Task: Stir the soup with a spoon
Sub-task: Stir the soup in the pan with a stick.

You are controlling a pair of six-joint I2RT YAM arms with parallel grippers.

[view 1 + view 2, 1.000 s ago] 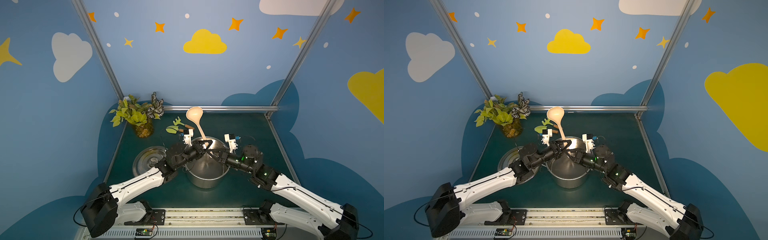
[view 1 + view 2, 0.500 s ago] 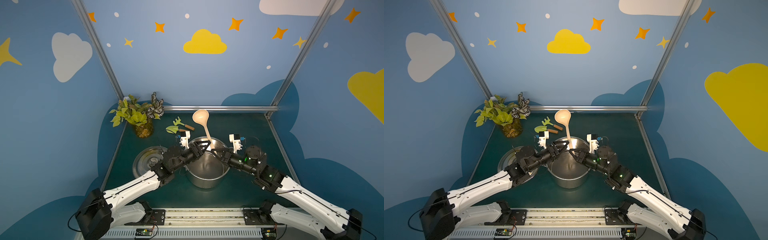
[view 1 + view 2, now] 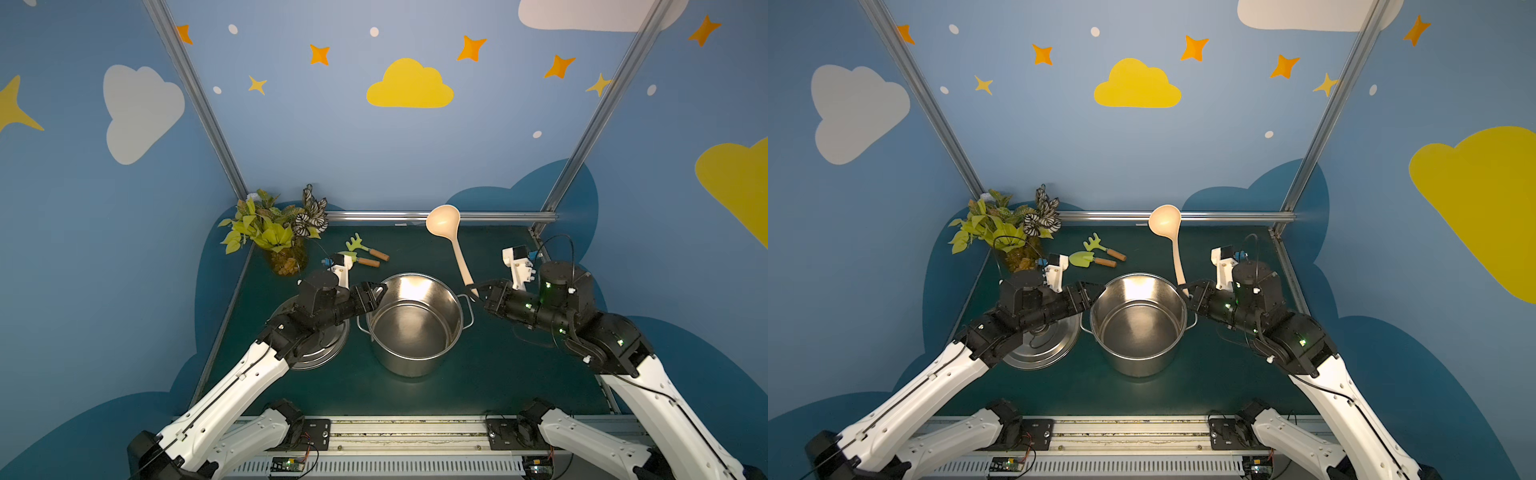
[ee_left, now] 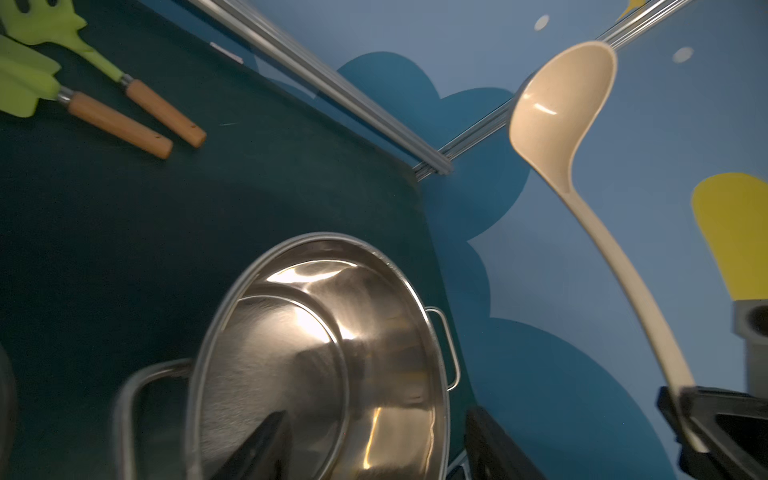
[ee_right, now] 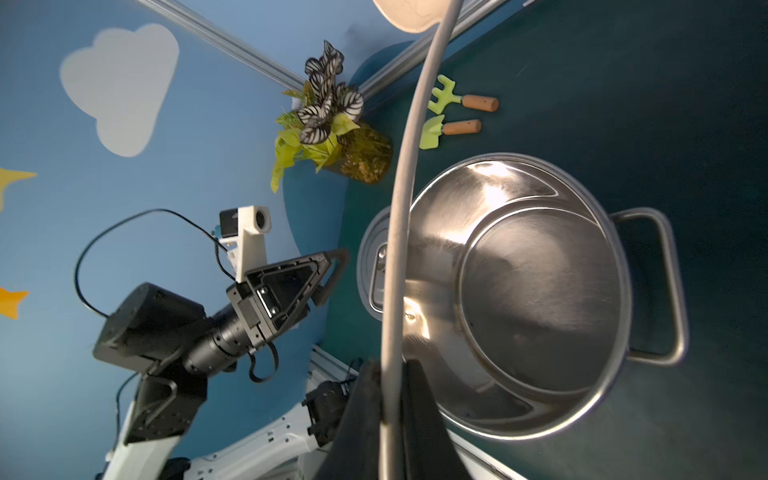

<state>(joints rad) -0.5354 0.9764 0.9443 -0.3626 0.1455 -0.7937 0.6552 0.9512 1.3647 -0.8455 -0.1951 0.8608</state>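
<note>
Since a second ago the left gripper point(image 3: 374, 293) has let go and backed to the pot's point(image 3: 403, 361) left rim, jaws parted and empty. The right gripper point(image 3: 476, 291), clamped on the spoon point(image 3: 457, 253) handle end, has swung it right of the pot, bowl up. The lid point(image 3: 320, 353) is off, left of the pot, and stirring is not started. Dark green mat point(image 3: 498, 374), blue cloud-painted walls point(image 3: 124, 249).

The left arm point(image 3: 237, 386) and right arm point(image 3: 656, 403) have white shells, black joints, black cables point(image 5: 158, 210) and 1 white camera mount point(image 3: 517, 266) each.
</note>
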